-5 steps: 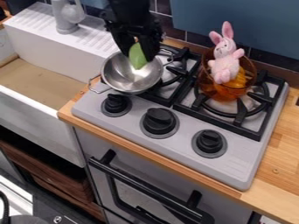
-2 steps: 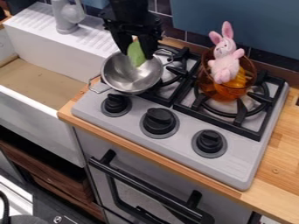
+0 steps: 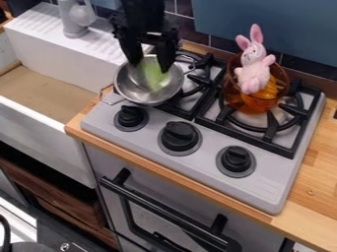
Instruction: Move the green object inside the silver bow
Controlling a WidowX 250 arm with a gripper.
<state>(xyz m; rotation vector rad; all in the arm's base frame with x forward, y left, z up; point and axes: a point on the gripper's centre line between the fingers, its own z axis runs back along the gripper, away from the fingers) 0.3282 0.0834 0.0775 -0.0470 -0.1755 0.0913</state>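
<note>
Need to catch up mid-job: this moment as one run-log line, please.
gripper: open above silver bowl | green object: blurred against bowl's inside, settled or not unclear | silver bowl: upright on stove

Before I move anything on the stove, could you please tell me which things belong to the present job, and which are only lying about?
For the job:
- green object, blurred, at the silver bowl
- silver bowl
- gripper, above the bowl

Only lying about:
- pink toy rabbit
- amber see-through pot, holding the rabbit
</note>
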